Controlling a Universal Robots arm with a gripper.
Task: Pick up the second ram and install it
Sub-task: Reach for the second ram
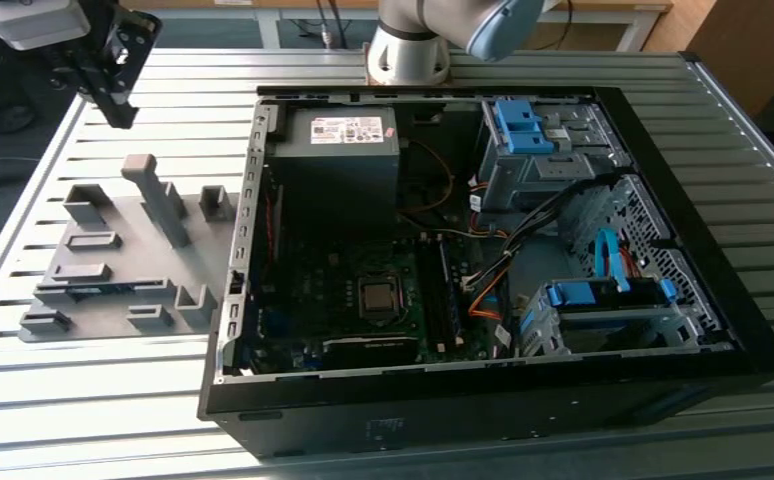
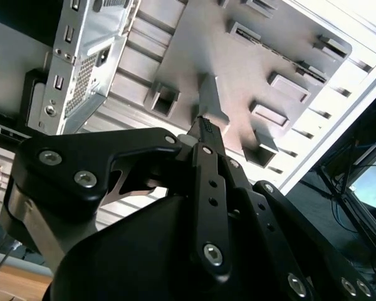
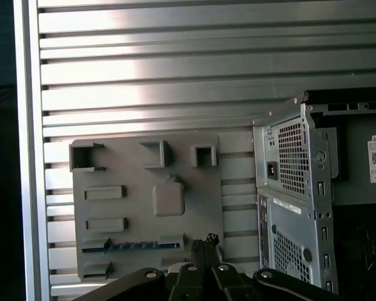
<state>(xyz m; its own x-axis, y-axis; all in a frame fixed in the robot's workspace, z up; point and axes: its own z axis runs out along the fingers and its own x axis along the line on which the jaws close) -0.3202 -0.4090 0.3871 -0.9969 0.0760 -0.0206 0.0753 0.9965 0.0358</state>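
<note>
The second ram is a thin blue-green stick lying on edge between grey holder blocks on the grey holder plate, at the exterior view's left. It also shows as a blue strip, the ram, in the first wrist view. My gripper hangs high above the far end of the plate, well clear of the ram. Its dark fingertips sit pressed together with nothing between them, and in the second wrist view the gripper points down at the plate.
An open black computer case lies right of the plate, with its motherboard, power supply and blue drive brackets. A tall grey post stands on the plate. All rests on a slatted metal table.
</note>
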